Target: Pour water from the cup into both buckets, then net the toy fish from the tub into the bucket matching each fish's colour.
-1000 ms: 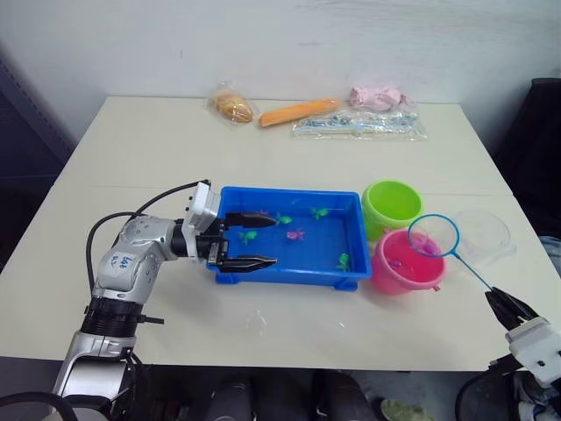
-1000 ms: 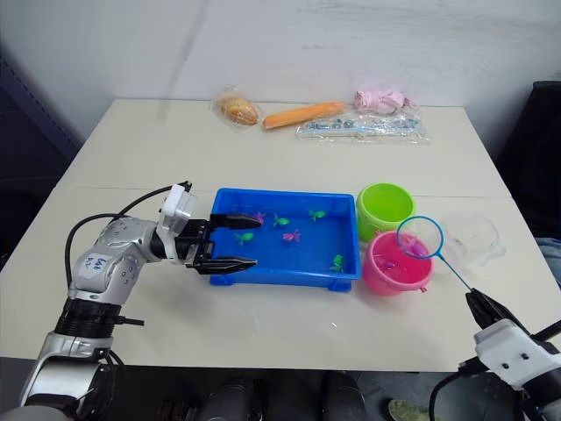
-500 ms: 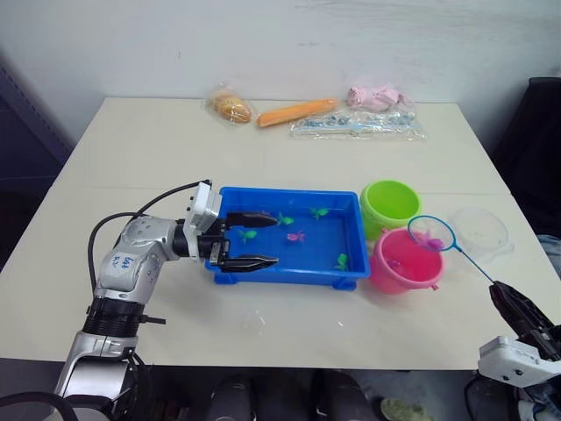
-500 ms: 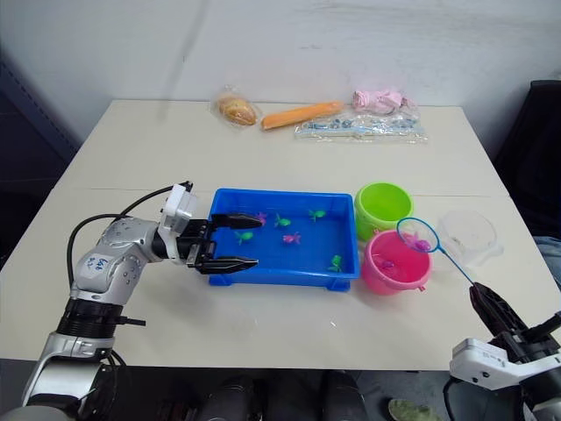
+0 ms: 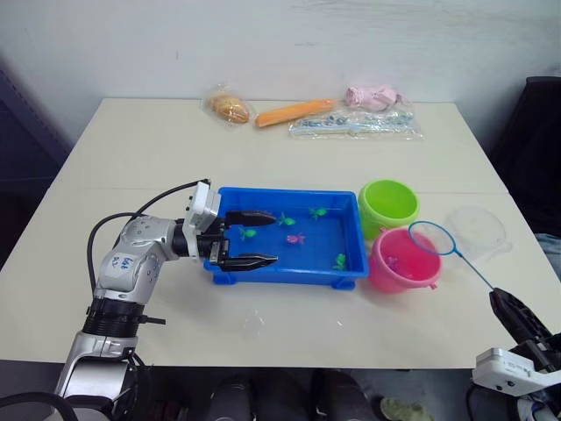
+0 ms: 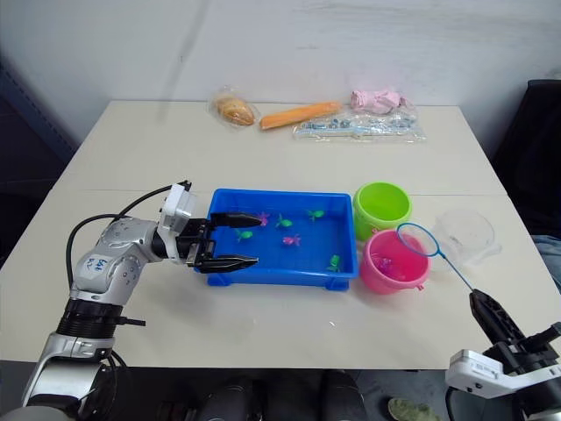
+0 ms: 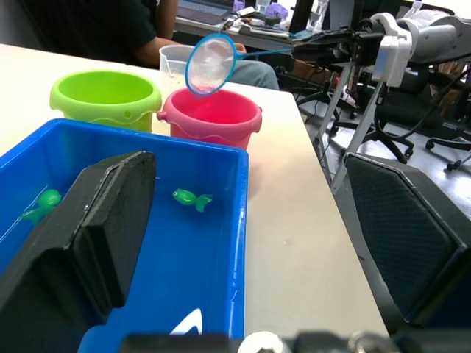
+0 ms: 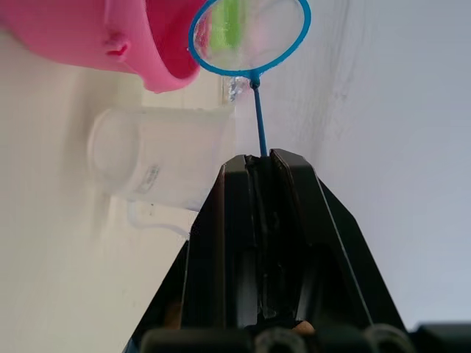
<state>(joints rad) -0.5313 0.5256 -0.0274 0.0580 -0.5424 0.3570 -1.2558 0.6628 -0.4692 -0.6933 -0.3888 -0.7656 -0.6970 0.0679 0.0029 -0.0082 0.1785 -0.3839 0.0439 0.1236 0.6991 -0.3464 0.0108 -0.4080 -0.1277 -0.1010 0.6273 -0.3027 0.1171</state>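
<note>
While the small round blue-rimmed net [image 5: 429, 238] hangs over the far right rim of the pink plastic bucket [image 5: 399, 262], my right gripper [image 6: 487, 316] has its two black fingers clamped together on the thin stick handle. I judge the step in hand to be tipping a pink fish out; the mesh looks empty from the left wrist view, though I cannot confirm it. To do it well I would keep the hoop inside the rim and turn it fully before lifting clear. Just behind stands the lime green plastic bucket [image 5: 389, 203], with the clear plastic cup [image 5: 478, 231] beside. The shallow bright blue plastic tub [image 5: 354, 254] holds green and pink toy fish [image 5: 295, 238]. My left gripper [image 5: 256, 238], fingers apart, hovers above the tub's left end.
</note>
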